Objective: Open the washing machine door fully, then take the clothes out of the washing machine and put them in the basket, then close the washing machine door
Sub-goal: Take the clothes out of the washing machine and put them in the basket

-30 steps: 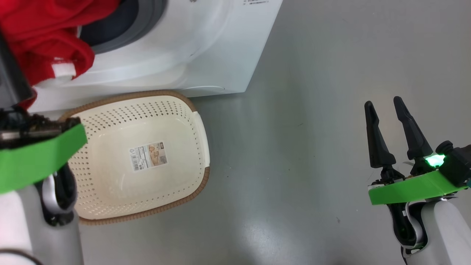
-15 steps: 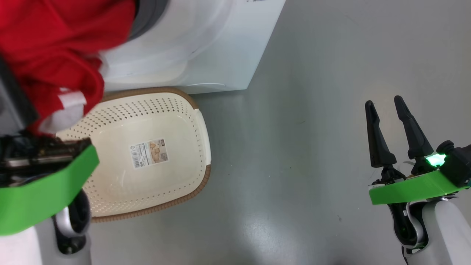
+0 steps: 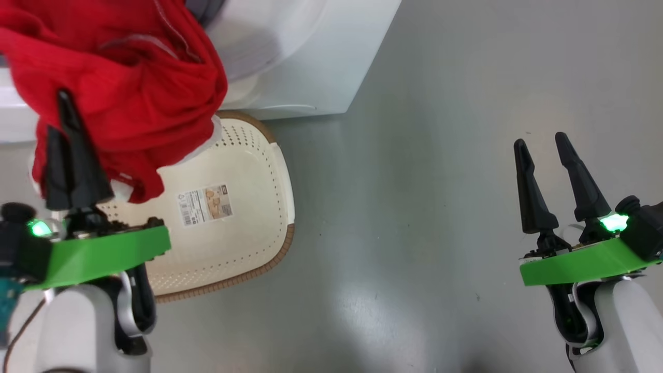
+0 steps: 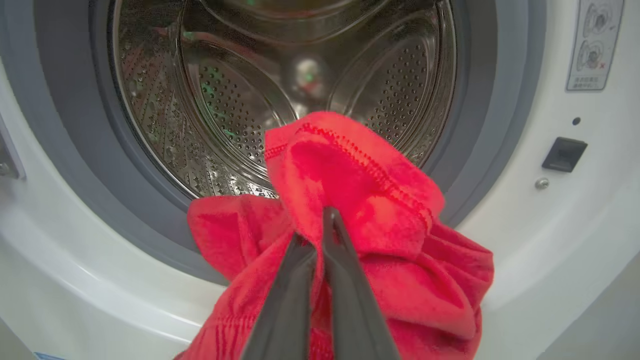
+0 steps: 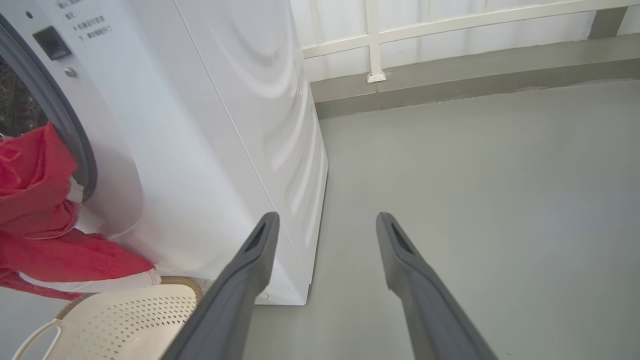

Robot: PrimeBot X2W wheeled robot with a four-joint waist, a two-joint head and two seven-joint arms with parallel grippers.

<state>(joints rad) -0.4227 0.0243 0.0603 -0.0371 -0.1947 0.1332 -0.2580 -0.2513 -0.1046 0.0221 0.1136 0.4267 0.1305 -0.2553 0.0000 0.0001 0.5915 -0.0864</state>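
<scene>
Your left gripper [image 4: 315, 225] is clamped on the clothes [image 4: 360, 200], just outside the drum [image 4: 240, 100].
The red bundle hangs from its pinched fingers in front of the washing machine [image 3: 321, 52] opening, over the machine-side edge of the basket [image 3: 284, 171]. Your right gripper [image 3: 541, 141] is spread wide, holding nothing, well apart over the grey floor [image 3: 440, 155].

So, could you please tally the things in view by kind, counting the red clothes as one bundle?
Washing machine: 1
Basket: 1
Bundle of red clothes: 1
Pincers: 2 (left pincer shut on the clothes, right pincer open)
Total: 5
</scene>
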